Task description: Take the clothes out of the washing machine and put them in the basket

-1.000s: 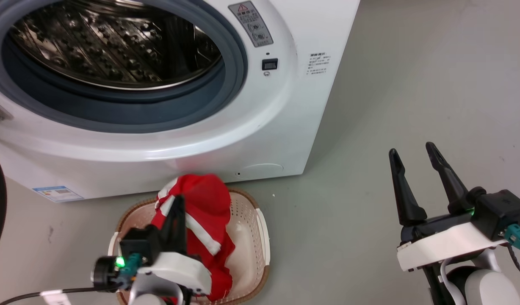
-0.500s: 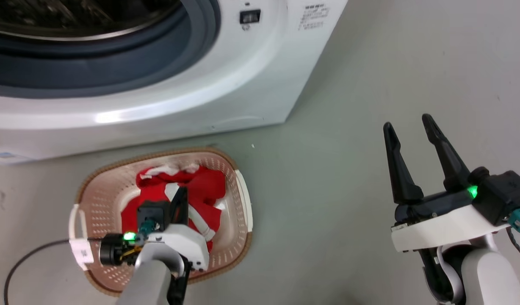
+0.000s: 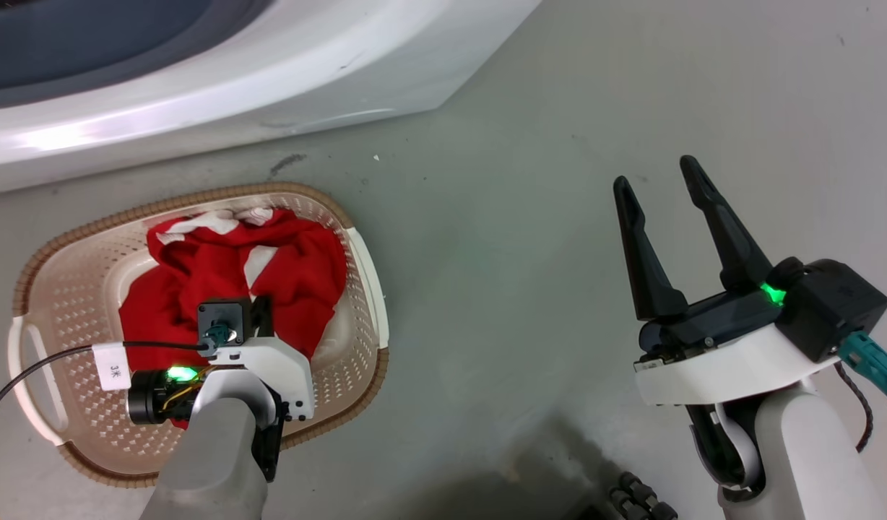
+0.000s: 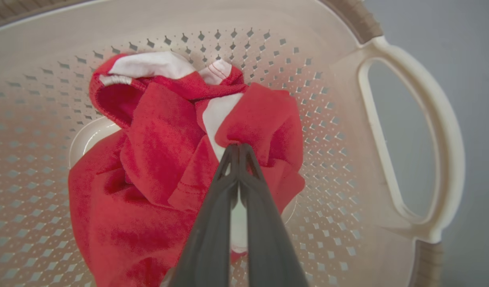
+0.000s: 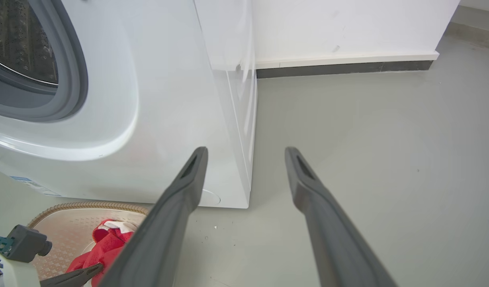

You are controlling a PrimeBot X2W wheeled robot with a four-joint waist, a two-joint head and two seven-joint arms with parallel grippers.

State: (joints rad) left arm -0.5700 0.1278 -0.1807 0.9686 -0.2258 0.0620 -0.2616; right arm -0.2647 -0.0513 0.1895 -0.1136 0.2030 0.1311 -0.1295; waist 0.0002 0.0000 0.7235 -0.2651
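Observation:
The clothes (image 3: 292, 267) are a heap of red fabric with white stripes lying inside the cream basket (image 3: 61, 289) on the floor, just in front of the washing machine (image 3: 270, 87). My left gripper (image 3: 259, 312) points down into the basket. In the left wrist view it (image 4: 238, 147) is shut on a fold of the red clothes (image 4: 161, 159), above the perforated basket wall (image 4: 328, 99). My right gripper (image 3: 654, 175) hangs open over bare floor to the right, holding nothing. The right wrist view shows it (image 5: 246, 150) open, facing the washing machine (image 5: 169, 99), with the basket (image 5: 89, 205) and clothes (image 5: 105, 243) at lower left.
Grey floor (image 3: 501, 238) spreads between the basket and my right arm. A black cable with a white tag (image 3: 115, 367) trails from my left wrist across the basket. A white wall with a dark baseboard (image 5: 348, 67) stands behind the machine.
The head camera has tilted down, so the washer slid partly up out of the picture. My left gripper has lowered the red garment from above the basket into it. The right gripper stays open.

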